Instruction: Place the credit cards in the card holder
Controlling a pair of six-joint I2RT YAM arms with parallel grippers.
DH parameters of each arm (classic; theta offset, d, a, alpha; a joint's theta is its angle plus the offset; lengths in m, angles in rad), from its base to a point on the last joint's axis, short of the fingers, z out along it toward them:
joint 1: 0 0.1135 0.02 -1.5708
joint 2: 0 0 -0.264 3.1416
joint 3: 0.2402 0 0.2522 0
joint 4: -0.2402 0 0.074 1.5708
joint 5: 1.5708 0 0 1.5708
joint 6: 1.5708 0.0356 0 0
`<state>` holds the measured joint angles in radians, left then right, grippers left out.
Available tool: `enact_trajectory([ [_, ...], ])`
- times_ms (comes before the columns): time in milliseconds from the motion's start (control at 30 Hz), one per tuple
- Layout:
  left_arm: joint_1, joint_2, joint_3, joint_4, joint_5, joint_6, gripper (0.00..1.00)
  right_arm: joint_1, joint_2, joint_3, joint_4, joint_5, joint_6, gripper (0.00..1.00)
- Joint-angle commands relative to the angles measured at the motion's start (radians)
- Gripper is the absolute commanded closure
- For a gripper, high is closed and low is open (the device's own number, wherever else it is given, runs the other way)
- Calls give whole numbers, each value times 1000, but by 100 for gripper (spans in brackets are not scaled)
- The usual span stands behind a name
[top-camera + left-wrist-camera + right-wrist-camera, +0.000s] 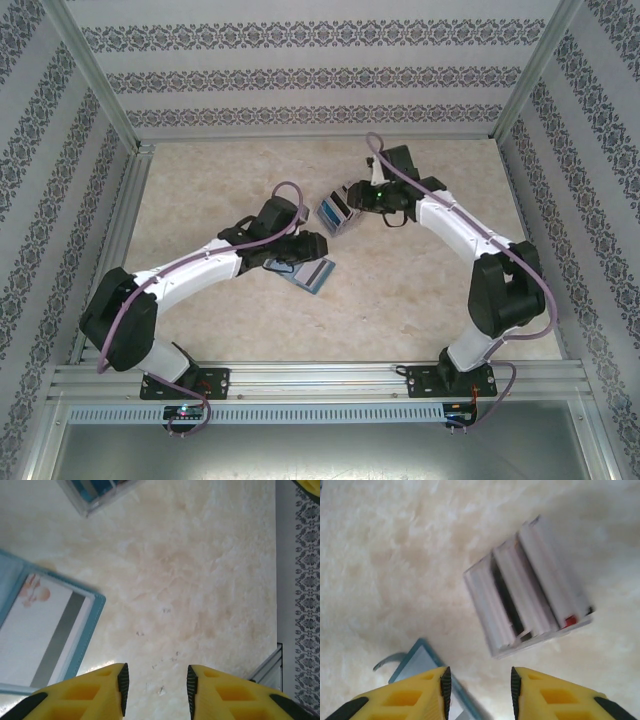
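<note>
Left gripper (156,686), empty with jaws moderately apart, is best centred over a card in the clear box before being closed gently.

Your left arm (190,272) and right arm (462,228): white shells, black joints, a purple cable (284,185) apiece (green light (378,181) on the right one); left gripper (155,681) fingers (82,697) yellow, pads (123,682) black.

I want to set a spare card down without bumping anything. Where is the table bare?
Bare table lies along the far wall, in the far-left corner, and by the middle of the front rail. The centre is crowded: box of cards, blue card holder, left gripper and right gripper sit close together.
</note>
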<state>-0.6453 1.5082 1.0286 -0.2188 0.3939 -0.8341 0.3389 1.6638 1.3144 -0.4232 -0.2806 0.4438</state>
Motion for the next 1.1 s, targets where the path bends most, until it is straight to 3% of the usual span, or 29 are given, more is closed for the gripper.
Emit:
enact_trajectory([
  [0, 41, 44, 70, -70, -24, 47, 61, -37, 31, 68, -81, -7, -54, 60],
  [367, 117, 235, 264, -33, 85, 31, 60, -143, 301, 360, -235, -109, -125, 58],
  [767, 150, 364, 266, 77, 150, -15, 60, -138, 525, 592, -377, -138, -189, 58],
  [1067, 169, 415, 284, 93, 166, -16, 59, -115, 586, 681, -418, -173, -196, 58],
])
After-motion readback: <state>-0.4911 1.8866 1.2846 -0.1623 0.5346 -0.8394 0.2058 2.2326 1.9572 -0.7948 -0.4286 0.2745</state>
